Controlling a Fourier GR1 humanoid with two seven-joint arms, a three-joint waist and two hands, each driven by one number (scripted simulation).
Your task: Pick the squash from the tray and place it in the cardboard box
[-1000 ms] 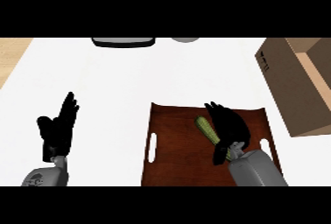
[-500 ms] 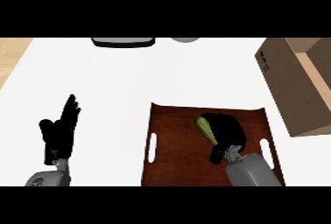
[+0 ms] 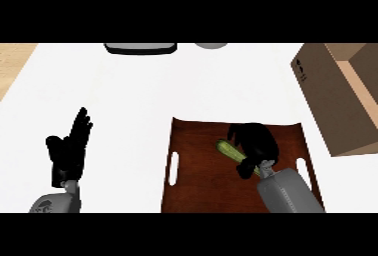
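Note:
A green squash (image 3: 229,150) lies on the dark brown tray (image 3: 196,170) in the lower middle of the head view. My right hand (image 3: 255,145) is over the squash with its fingers curled round it, so only the squash's left end shows. The open cardboard box (image 3: 332,95) stands at the right edge, beyond the tray's right side. My left hand (image 3: 68,150) rests open at the lower left, fingers pointing up, away from the tray.
A dark-rimmed object (image 3: 140,48) and a grey round thing (image 3: 211,45) sit at the counter's far edge. White countertop (image 3: 133,95) spreads between the tray, the box and the far edge. A wooden strip (image 3: 15,55) shows at the upper left.
My right hand has closed down over the squash and covered more of it. The left hand has drifted slightly lower and rightward. The tray and box stay put.

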